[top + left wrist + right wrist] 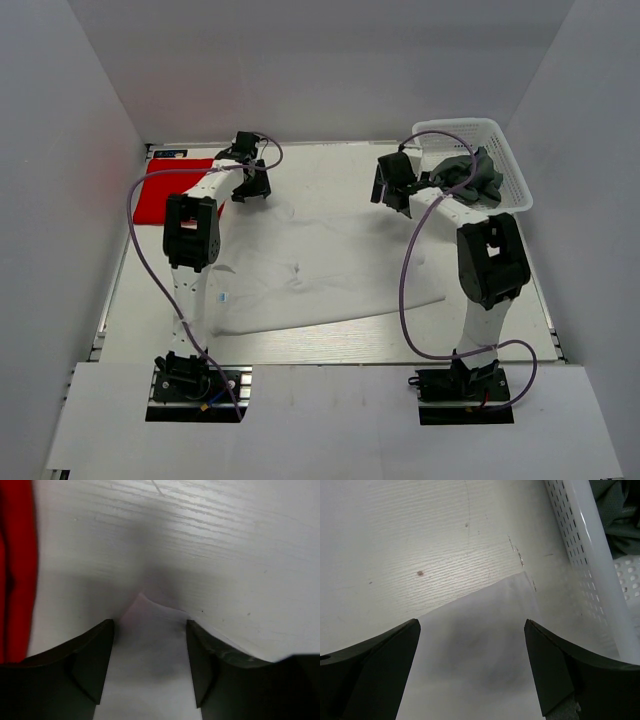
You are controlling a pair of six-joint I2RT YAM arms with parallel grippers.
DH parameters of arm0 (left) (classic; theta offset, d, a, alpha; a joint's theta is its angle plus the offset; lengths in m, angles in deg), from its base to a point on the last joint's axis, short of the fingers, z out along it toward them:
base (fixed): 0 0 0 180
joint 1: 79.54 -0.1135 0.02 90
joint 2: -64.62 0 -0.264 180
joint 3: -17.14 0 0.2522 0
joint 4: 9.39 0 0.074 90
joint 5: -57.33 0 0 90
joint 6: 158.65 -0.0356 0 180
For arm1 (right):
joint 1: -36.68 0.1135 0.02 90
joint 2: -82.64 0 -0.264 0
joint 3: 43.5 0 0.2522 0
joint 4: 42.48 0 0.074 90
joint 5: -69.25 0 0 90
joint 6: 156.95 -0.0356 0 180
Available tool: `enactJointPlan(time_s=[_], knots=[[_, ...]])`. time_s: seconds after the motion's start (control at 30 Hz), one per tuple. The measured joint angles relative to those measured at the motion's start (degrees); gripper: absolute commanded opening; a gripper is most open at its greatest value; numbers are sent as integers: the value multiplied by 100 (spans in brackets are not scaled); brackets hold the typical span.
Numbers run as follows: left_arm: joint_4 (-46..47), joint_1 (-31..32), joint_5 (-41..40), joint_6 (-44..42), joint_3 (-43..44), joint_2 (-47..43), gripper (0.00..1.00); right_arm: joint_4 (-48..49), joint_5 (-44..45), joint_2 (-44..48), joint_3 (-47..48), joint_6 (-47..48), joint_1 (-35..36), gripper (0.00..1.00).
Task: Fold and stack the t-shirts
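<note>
A white t-shirt is spread, wrinkled, across the middle of the pale worktop; a red t-shirt is laid flat at the far left corner; a dark grey t-shirt is bundled in a white lattice basket at the far right. The left claw is closing on the white shirt's far left corner, cloth seen between its spread fingers; the right claw is released over the far right corner, just beside the basket.
</note>
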Motion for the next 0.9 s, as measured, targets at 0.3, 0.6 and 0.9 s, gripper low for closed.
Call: enactJointPlan(time_s=[0.3,0.6,0.9], knots=[[286,-9,20,-66,-404,-133,13,-203,-184,-356,264,2,-210,90],[372,-11,170,-61,-437,-153,0,-256,-162,-1040,887,-337,-236,90],[601,-9,256,-59,-931,-439,0,-474,81,-1770,1403,-656,-293,78]])
